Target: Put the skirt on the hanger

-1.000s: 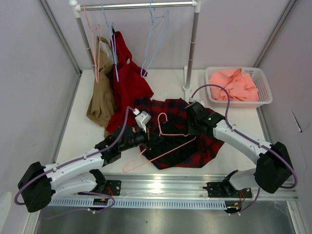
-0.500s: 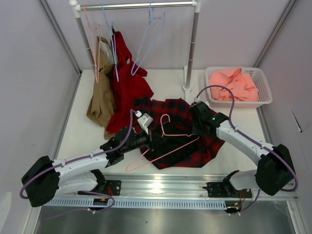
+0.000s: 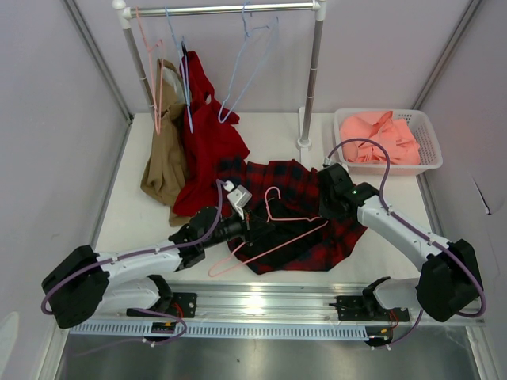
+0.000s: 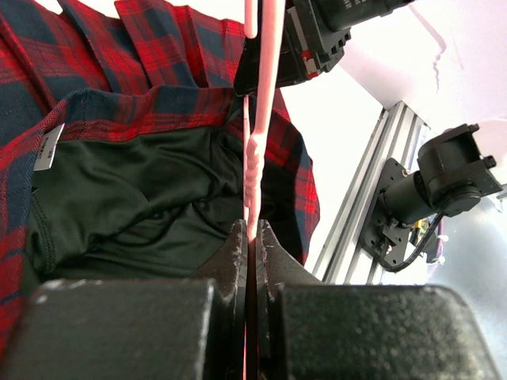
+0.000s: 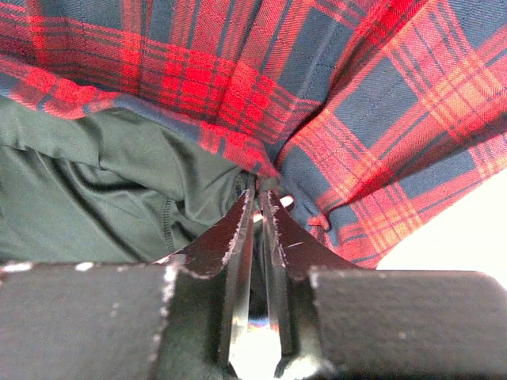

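The red and navy plaid skirt lies crumpled on the table's middle, with its black lining turned up. The thin pink hanger lies across it, hook toward the rack. My left gripper is shut on the hanger's wire, which runs straight out from between its fingers. My right gripper is at the skirt's right side. Its jaws stand nearly together and pinch a bunched edge of plaid at their tips.
A clothes rack at the back holds a solid red garment, a tan garment, light-blue hangers and another pink hanger. A white basket with salmon cloth sits back right. A metal rail runs along the near edge.
Both arms have shifted a little to the right. The left one carried the pink hanger further over the skirt. A light-blue hanger on the rack has swung.
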Robot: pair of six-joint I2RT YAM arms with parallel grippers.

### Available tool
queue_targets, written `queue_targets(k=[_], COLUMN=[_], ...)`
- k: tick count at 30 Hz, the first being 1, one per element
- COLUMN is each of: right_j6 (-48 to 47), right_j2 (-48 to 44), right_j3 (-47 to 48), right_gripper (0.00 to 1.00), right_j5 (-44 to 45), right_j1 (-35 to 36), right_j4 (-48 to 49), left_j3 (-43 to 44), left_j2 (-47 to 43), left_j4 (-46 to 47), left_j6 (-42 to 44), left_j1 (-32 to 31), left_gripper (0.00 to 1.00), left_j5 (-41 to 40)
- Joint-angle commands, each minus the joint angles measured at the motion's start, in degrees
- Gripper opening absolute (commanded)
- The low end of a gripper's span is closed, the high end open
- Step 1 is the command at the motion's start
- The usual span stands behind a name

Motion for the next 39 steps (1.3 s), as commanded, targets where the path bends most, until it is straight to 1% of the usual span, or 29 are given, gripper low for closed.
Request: queue_targets(k=[1,4,9,11,14,16,17,20,28,31,36,37,39], right_j6=[-0.62,-0.71,-0.80,-0.89,-0.71,-0.54,-0.45,-0.01,2.19,2.45,2.19,2.10,2.19], right_j2=[-1.35,-1.17,-1.35,-1.17,-1.09,-1.35,-1.52,-2.14,-4.51,-4.95,-5.74,-5.74,-5.04], right_j3=[-0.29,-0.20,-0.56,-0.56,-0.47,-0.47,-0.38,-0.47,-2.66,-3.54,-3.98,-3.98,-3.55], right_gripper=[0.17,0.17,0.16,0.16,0.22,0.29,0.36,0.46,0.64,0.65,0.59,0.53,0.47], right_j5=[-0.76,-0.67,-0.58,-0.76,-0.85,-0.67,-0.58,-0.58,0.21,-1.54,-5.06,-5.59,-6.73], right_j1=[-0.20,-0.29,-0.46,-0.55,-0.55,-0.55,-0.64,-0.64,-1.78,-2.92,-3.89,-3.89,-4.06], right_j4=[-0.46,-0.54,-0.63,-0.54,-0.54,-0.81,-0.89,-1.51,-2.21,-1.51,1.21,1.65,1.83], left_j3=[1.50,1.67,0.88,0.97,2.11,2.20,2.20,2.99,2.56,2.38,2.38,2.55,2.55], left_j2=[1.18,1.63,-0.13,-0.04,1.18,2.24,2.59,3.65,4.71,3.83,3.03,3.03,3.12], left_j4=[7.59,8.03,7.94,8.29,9.08,10.14,10.58,11.02,13.22,13.04,12.43,12.34,12.43], left_j6=[1.91,2.00,3.14,3.58,3.76,3.67,3.59,3.76,3.50,4.02,5.43,5.52,6.04], left_j1=[-0.43,-0.43,-0.70,-0.70,-0.70,-0.70,-0.70,-0.70,-0.79,-0.87,-1.49,-1.58,-2.28], left_gripper=[0.00,0.00,0.00,0.00,0.00,0.00,0.00,0.00,0.00,0.00,0.00,0.00,0.00], left_j5=[1.66,0.70,-3.08,-3.00,-2.65,-2.82,-3.00,-3.44,-4.05,-4.49,-5.98,-6.07,-7.04])
